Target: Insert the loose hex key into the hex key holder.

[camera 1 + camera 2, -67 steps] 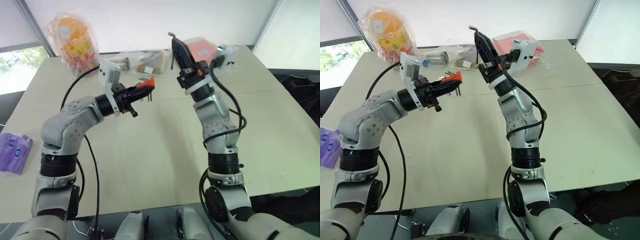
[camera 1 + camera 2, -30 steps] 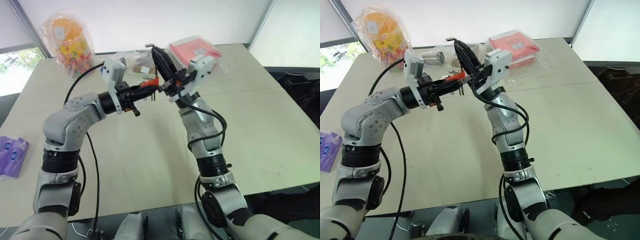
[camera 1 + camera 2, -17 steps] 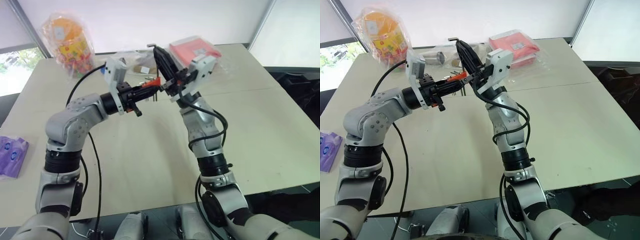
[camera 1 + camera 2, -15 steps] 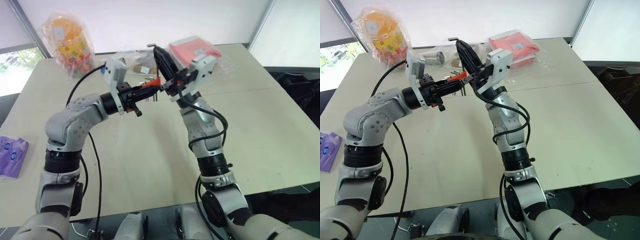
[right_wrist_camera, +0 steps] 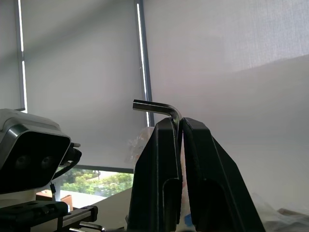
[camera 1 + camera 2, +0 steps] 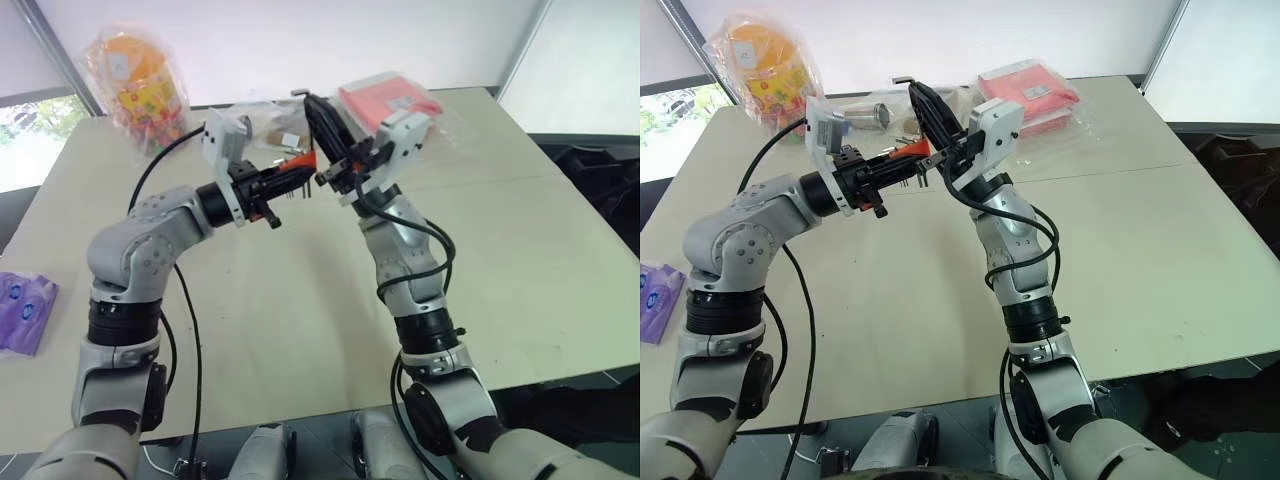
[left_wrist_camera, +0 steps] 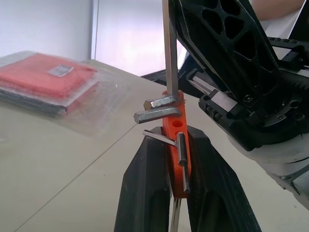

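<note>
the left gripper (image 7: pixel 175 203) squeezes the hex key holder (image 7: pixel 175 145) up over the table (image 6: pixel 300 300), so the right gripper (image 5: pixel 179 126) can push its pinched loose hex key (image 7: pixel 170 46) in.

You are looking down from head height through both eye views, sharing the beige rectangular table (image 6: pixel 300 300). Your left wrist view is hugging the small orange-red plastic hex key holder (image 7: pixel 175 145); your right wrist view is facing window blinds (image 5: pixel 77 72) beyond it.
</note>
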